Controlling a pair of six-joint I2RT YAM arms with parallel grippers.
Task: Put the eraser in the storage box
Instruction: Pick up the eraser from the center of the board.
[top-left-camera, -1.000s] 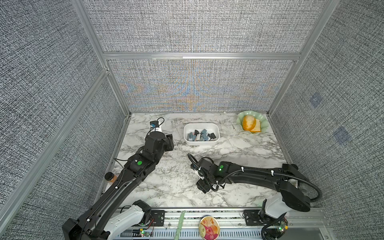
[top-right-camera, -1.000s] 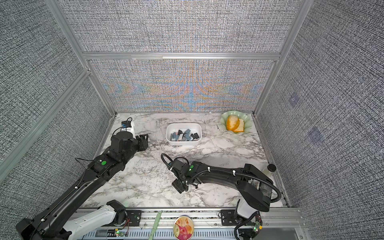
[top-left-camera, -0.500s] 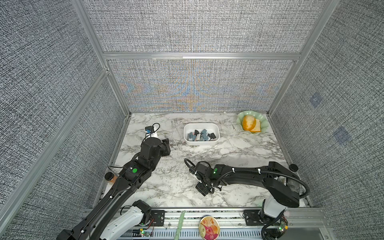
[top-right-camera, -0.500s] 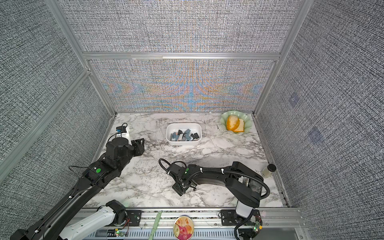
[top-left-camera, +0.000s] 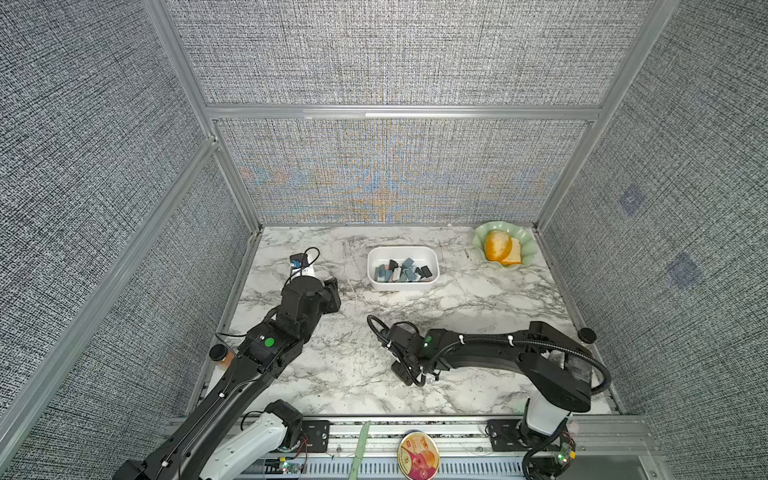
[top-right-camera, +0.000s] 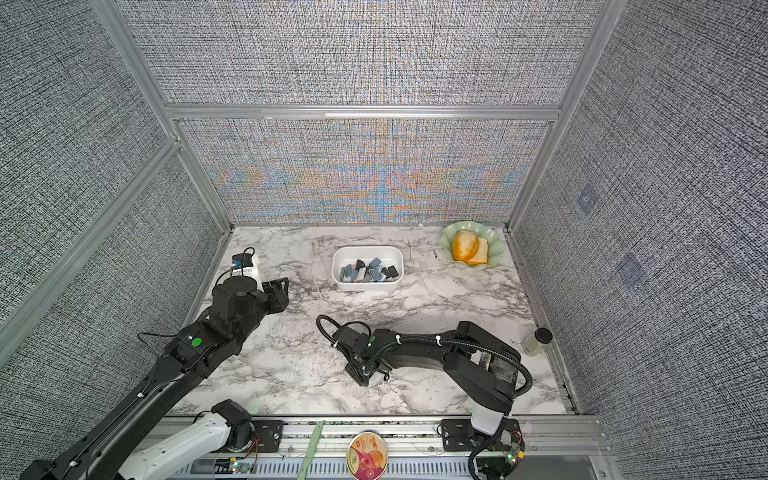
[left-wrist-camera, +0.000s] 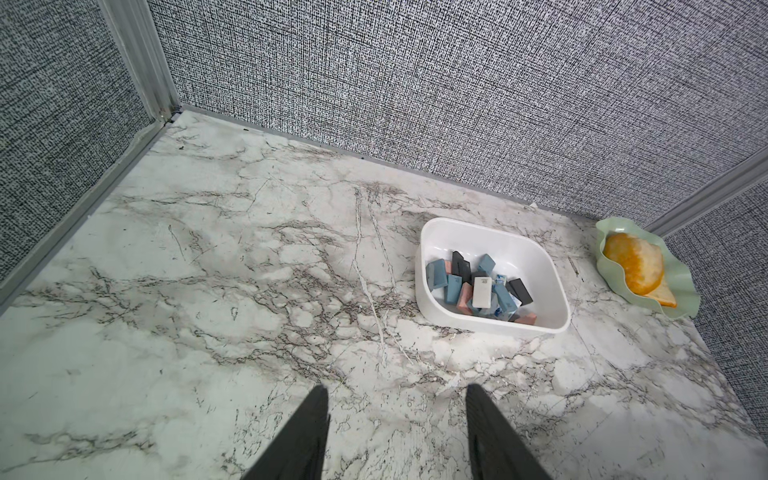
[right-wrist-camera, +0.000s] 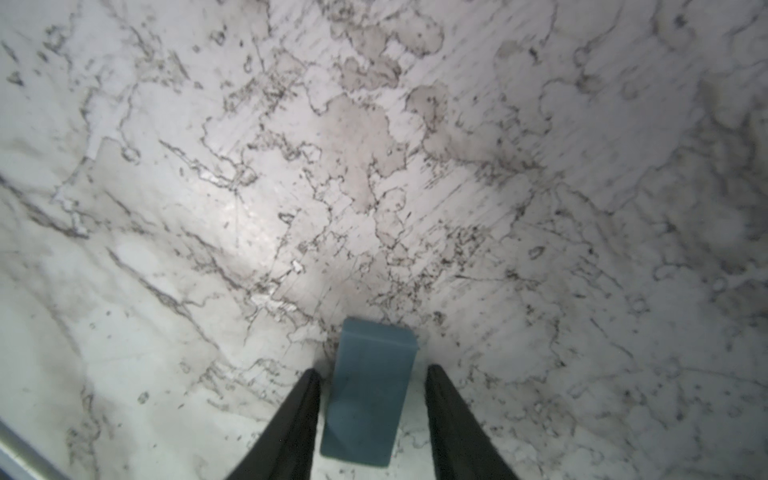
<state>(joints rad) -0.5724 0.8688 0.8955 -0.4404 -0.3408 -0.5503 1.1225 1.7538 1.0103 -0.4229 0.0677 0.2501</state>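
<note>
A blue-grey eraser (right-wrist-camera: 370, 390) lies flat on the marble between the fingers of my right gripper (right-wrist-camera: 372, 370). The jaws stand close on either side of it, with a thin gap on each side. In both top views the right gripper (top-left-camera: 409, 374) (top-right-camera: 365, 376) points down at the near middle of the table and hides the eraser. The white storage box (top-left-camera: 403, 286) (top-right-camera: 368, 286) (left-wrist-camera: 478, 237) sits at the back middle with several erasers in it. My left gripper (left-wrist-camera: 397, 388) (top-left-camera: 332, 291) (top-right-camera: 279, 293) is open and empty, left of the box.
A pale green scalloped dish (top-left-camera: 523, 245) (left-wrist-camera: 681, 307) holding something orange and yellow stands in the back right corner. Small black-capped bottles stand at the right edge (top-right-camera: 536, 340) and the left edge (top-left-camera: 220, 355). A round tin (top-left-camera: 417, 455) rests on the front rail.
The right jaws have narrowed around the eraser. The right arm's elbow has shifted and the left arm has drawn back a little from the back of the table.
</note>
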